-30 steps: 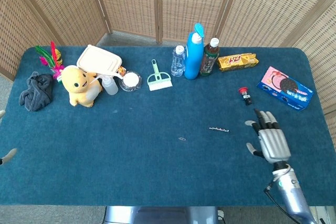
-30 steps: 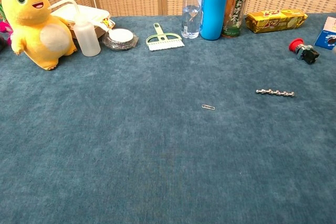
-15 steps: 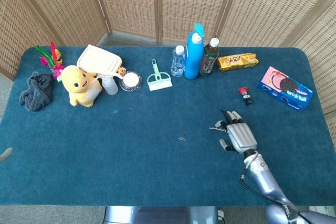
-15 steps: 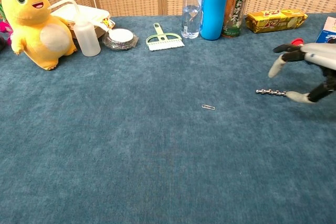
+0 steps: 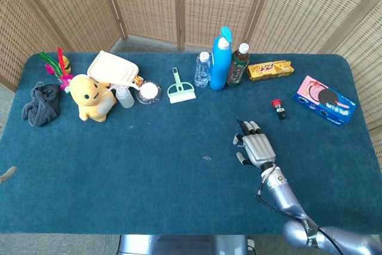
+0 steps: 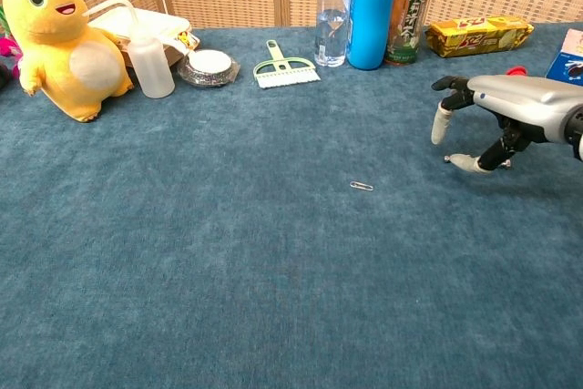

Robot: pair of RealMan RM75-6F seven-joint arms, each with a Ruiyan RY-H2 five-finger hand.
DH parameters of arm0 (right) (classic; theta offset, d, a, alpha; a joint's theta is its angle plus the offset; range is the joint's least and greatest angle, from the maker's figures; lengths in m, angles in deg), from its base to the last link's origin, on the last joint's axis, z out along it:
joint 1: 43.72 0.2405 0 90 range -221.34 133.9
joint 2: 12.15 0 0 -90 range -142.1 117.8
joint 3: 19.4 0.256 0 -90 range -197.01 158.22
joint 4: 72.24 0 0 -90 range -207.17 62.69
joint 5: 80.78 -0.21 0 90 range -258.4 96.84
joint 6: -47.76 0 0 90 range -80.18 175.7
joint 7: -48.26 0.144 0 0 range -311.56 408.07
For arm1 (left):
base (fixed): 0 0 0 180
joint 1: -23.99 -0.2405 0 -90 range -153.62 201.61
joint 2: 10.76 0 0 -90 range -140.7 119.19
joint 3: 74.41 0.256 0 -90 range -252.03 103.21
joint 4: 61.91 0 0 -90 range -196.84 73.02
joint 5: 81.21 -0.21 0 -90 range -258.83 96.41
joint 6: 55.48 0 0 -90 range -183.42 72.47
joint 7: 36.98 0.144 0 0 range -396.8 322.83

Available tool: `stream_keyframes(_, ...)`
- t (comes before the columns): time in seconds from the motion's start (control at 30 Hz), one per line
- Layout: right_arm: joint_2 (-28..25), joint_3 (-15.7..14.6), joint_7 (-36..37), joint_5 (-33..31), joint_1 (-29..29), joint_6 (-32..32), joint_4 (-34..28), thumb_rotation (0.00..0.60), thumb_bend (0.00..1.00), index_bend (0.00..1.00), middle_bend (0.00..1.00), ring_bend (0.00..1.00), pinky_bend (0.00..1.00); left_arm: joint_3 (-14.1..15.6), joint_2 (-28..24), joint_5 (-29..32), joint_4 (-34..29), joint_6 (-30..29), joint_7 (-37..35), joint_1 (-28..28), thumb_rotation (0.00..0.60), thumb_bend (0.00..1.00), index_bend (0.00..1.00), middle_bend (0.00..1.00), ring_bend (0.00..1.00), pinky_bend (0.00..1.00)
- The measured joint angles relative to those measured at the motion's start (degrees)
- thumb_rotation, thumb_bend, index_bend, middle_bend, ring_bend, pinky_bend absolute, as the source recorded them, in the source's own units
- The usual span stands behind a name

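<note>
Right hand (image 5: 255, 146) over bead chain (image 6: 450, 158) — fingers spread.

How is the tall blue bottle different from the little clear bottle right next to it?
The blue bottle is solid bright blue, so you can't see inside; the clear bottle is see-through. The blue bottle stands much taller and wider than the clear bottle. The blue bottle has a blue pump top, while the clear bottle has a small white cap. Both stand upright side by side at the back of the table.
</note>
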Motion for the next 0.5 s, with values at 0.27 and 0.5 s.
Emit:
stream_keyframes(0.27, 0.95, -0.19, 1.55, -0.93, 0.93, -0.02, 1.96, 0.6, 0.42, 0.4, 0.0, 0.0, 0.0, 0.34, -0.13, -0.21, -0.67, 0.1, 0.65, -0.12, 0.6, 0.36, 0.0, 0.0, 0.0, 0.05)
stream_keyframes(0.5, 1.41, -0.54, 2.32, -1.56, 1.51, -0.51, 2.96, 0.6, 0.42, 0.36, 0.0, 0.0, 0.0, 0.47, -0.09, -0.72, -1.03, -0.24, 1.12, -0.18, 0.6, 0.36, 0.0, 0.0, 0.0, 0.05)
